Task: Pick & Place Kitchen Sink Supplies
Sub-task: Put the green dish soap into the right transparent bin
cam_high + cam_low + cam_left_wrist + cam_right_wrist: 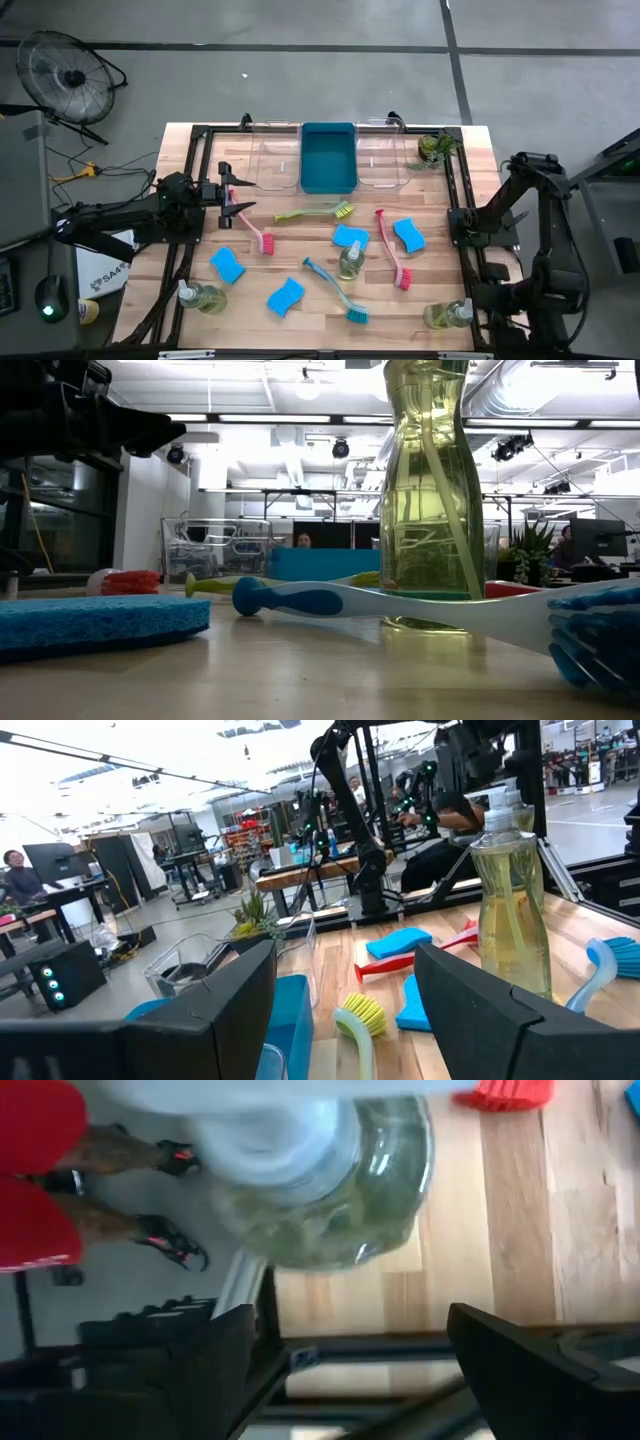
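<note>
Since the right pincer [345,1345] hangs with fingers spread wide and empty just to the right of the pump bottle [447,315] at the tabletop's [300,320] near right corner, that bottle reads as the target. Judged: clear plastic, part-filled, moderately heavy, smooth and slippery; take it around the narrow neck below the pump. The left pincer [345,995], apart and empty, waits by the pink brush [255,233]. Sponges [228,265] look soft, light. The bottle's pump head is blurred in the right wrist view.

Wooden table [300,325] bears sponges [227,265], brushes [335,290], bottles [200,296], apparently trays [272,160].
</note>
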